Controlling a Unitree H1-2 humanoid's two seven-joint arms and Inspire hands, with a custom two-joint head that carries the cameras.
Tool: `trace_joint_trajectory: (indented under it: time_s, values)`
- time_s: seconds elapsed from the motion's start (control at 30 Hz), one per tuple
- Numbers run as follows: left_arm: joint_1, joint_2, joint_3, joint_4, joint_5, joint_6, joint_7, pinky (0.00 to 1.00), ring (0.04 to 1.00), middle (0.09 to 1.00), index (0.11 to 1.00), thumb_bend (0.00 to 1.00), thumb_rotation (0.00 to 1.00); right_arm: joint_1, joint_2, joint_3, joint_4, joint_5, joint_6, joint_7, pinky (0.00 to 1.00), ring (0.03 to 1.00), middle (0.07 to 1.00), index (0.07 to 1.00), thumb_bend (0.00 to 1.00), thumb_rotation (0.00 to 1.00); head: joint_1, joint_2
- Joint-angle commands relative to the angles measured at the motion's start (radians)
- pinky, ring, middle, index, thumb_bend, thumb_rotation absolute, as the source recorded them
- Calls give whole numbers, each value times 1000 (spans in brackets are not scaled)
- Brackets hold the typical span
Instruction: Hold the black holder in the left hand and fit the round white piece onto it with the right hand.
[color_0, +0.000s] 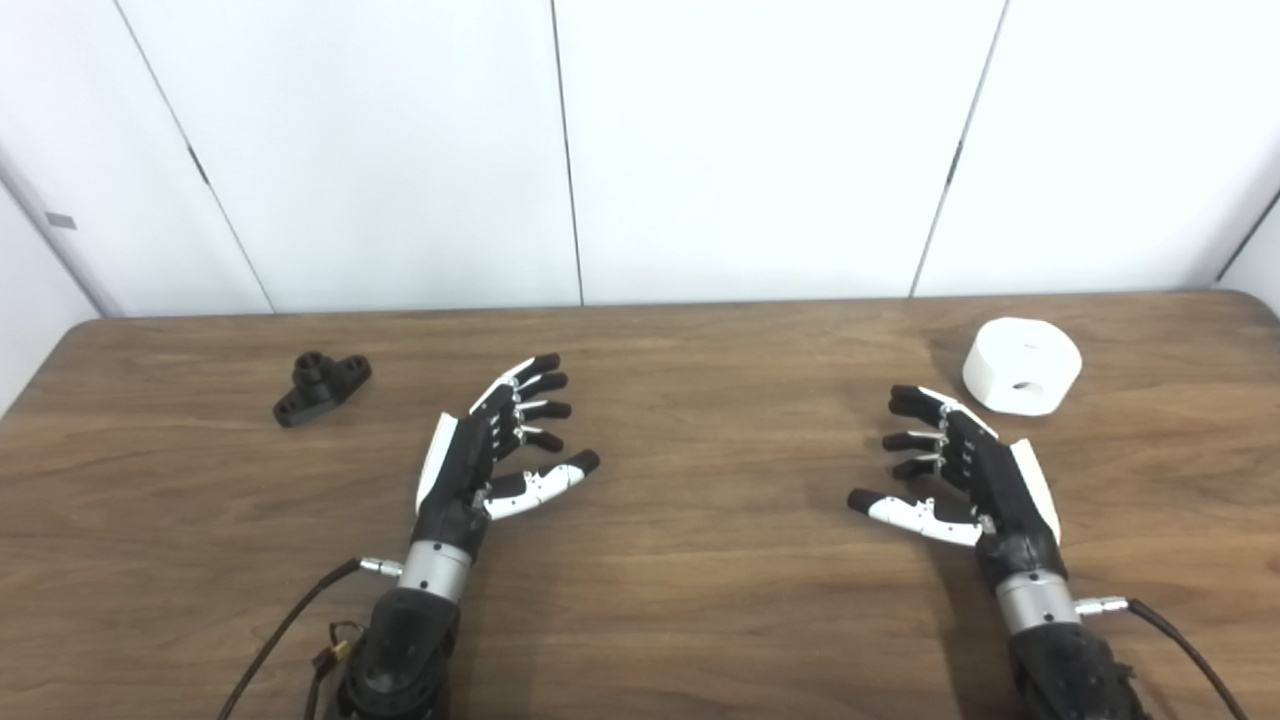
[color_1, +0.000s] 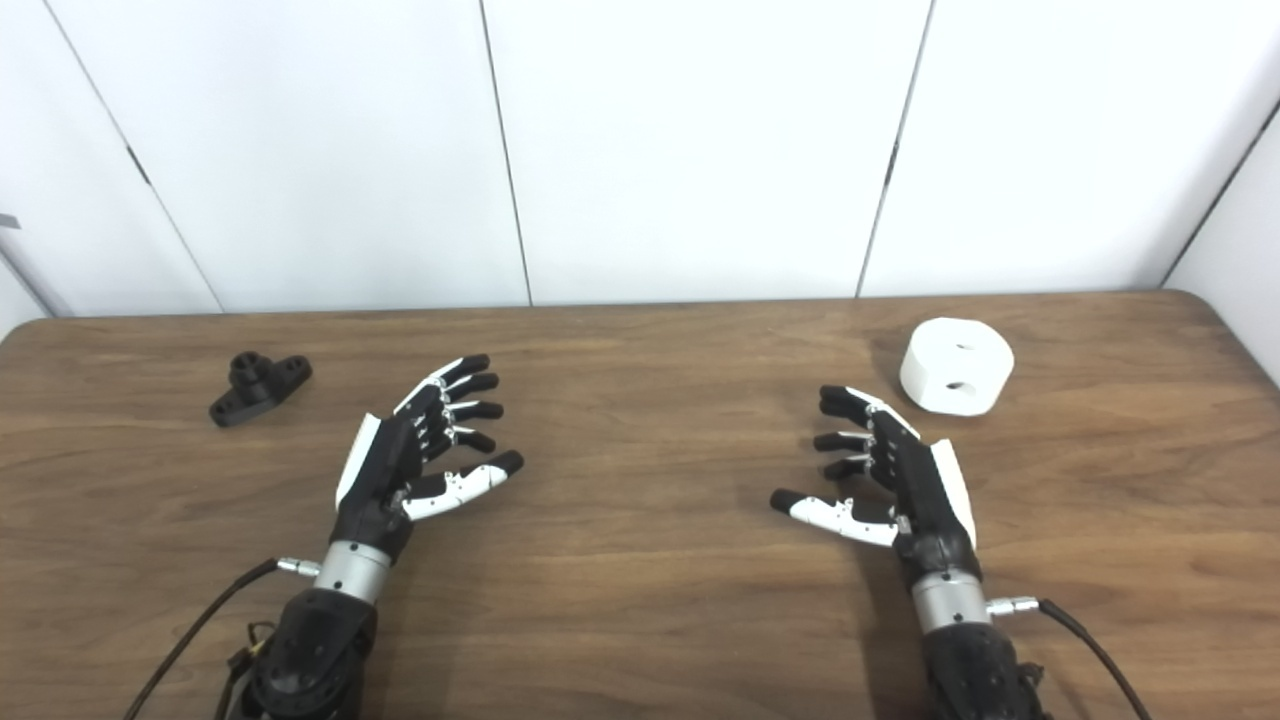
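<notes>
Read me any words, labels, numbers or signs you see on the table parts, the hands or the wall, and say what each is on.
None can be read.
Round white piece: blank, only holes.
Black holder: no marking visible.
Grey tag on wall panel: too small to read.

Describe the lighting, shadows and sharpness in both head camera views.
Left eye view: even, soft light, faint shadows beside the open left hand and right hand; the round white plastic piece looks nearly washed out. Right eye view: the small black plastic holder reads dark with little detail, the brown wooden table shows no glare; both slightly soft.
</notes>
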Motion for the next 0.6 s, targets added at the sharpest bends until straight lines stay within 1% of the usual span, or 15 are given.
trace_joint_trajectory:
  time_s: [0.0,0.23,0.3,0.37,0.43,0.47,0.5,0.53,0.57]
  values:
    - [22,-13,-11,40,-9,-35,0,555,717,811,835,696,0,-21,-2,-1,-26,-2,-42,-8,527,658,783,770,765,0,0,0]
    - [22,-11,-13,39,0,-33,2,545,706,811,819,693,0,-20,-2,0,-28,-3,-42,-5,531,663,786,770,766,0,0,0]
    - [22,-11,-14,35,0,-29,2,542,703,810,814,691,0,-19,-3,0,-30,0,-40,-3,531,666,792,773,762,0,15,2]
    - [22,-12,-16,36,0,-27,2,548,702,811,810,694,0,-20,-5,-2,-25,1,-45,-3,529,664,791,771,764,0,43,-3]
    - [20,-16,-21,38,8,-25,5,552,708,812,809,694,0,-21,-10,-8,-16,19,-54,4,529,664,790,770,760,0,107,-11]
    - [20,-19,-24,37,11,-22,7,553,711,812,808,694,0,-22,-14,-12,-11,31,-58,9,530,666,793,770,757,0,127,-14]
    - [19,-25,-28,39,16,-21,10,556,717,815,809,695,0,-23,-21,-17,-3,43,-65,14,527,665,796,771,755,0,176,-23]
    - [19,-30,-31,39,19,-20,12,558,722,818,809,696,0,-23,-28,-21,5,51,-74,19,524,660,796,769,756,0,202,-29]
    - [19,-36,-34,41,22,-18,14,561,724,820,810,697,0,-23,-36,-24,14,55,-87,22,523,655,795,768,757,0,209,-31]
